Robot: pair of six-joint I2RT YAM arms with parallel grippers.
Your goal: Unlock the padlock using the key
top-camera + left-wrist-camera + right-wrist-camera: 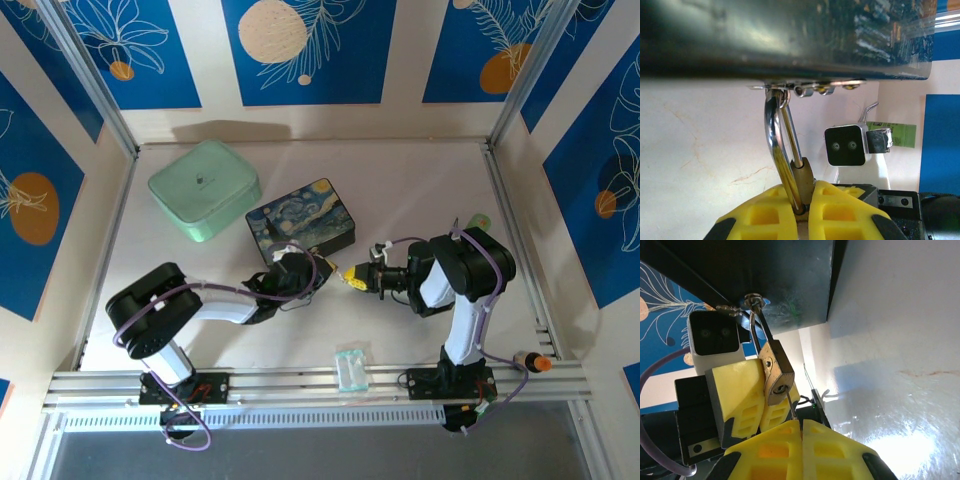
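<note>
Padlock point(776, 375) in left fingers point(737, 390), key point(790, 409) (right fingers point(772, 450)) touching

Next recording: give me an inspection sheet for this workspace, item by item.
Surface: pale tabletop, faint brownish marks.
Job's things: small brass padlock, its silver shackle hooked through the latch of the starry-night painted tin; thin silver key reaching its keyhole.
Clutter: mint-green lidded tin; clear plastic packet at the near rail.
Grippers: left gripper shut on the padlock body; right gripper shut on the key.
Cables: purple cables loop along both arms.
Surroundings: blue floral wall panels.
</note>
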